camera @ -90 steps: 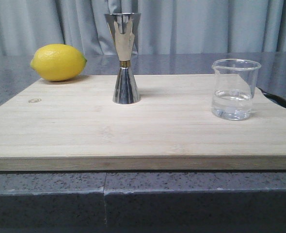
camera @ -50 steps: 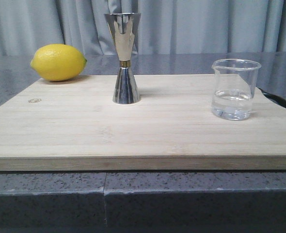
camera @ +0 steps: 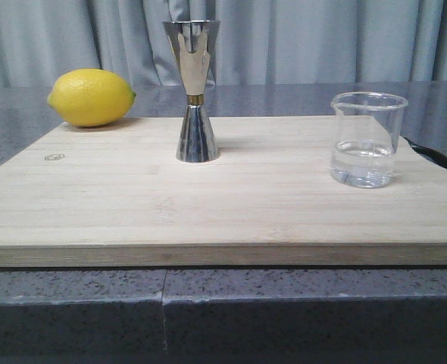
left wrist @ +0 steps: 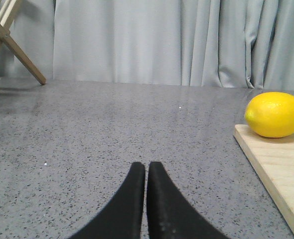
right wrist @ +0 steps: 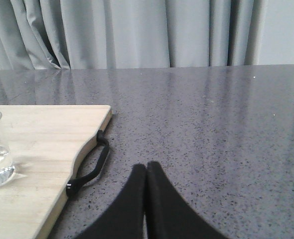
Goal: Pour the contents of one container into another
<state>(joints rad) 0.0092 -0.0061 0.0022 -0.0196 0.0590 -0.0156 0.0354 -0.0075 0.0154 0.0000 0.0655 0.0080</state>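
Beaker (camera: 367, 140) and jigger (camera: 194, 91) upright, well apart on board (camera: 132, 197)
Left gripper (left wrist: 146, 169) and right gripper (right wrist: 146, 169) pinched together, holding nothing

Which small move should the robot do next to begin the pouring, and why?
Probably open the right tool and move it toward the glass beaker. Both tools are shut and rest off the wooden board, holding nothing. The beaker stands at the board's right side, holds clear liquid, and the steel jigger stands upright.

Soft even light, faint shadows
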